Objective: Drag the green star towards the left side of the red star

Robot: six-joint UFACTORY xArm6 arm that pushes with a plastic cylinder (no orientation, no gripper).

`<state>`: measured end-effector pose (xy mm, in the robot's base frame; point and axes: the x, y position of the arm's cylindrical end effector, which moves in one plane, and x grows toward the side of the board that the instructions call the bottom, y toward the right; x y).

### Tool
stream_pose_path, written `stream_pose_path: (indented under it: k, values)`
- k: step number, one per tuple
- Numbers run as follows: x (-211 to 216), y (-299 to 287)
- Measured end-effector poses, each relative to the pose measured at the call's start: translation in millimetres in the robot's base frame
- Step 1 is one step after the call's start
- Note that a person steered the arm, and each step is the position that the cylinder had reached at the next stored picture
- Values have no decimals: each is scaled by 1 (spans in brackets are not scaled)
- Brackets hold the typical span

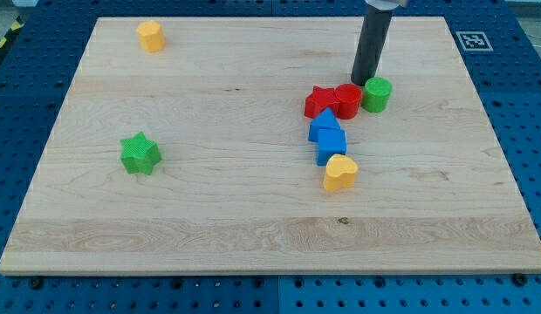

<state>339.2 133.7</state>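
The green star [140, 153] lies on the wooden board at the view's left, well apart from the other blocks. The red star [320, 102] lies right of centre, touching a red cylinder [346, 100] on its right. My tip [365, 81] stands just above the red cylinder and next to the upper left of a green cylinder [376, 93]. The tip is far to the right of the green star.
Two blue blocks [326, 135] lie stacked in a column just below the red star, with a yellow heart [340, 173] under them. A yellow block [151, 36] sits near the board's top left. The board's edge [270, 266] borders a blue perforated table.
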Motion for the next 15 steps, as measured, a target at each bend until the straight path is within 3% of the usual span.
stream_pose_path:
  k: [1,5,7,8,9,15]
  values:
    - [-14,9]
    - [22,26]
    - [11,26]
    - [-18,-3]
    - [-21,-45]
    - [-21,-71]
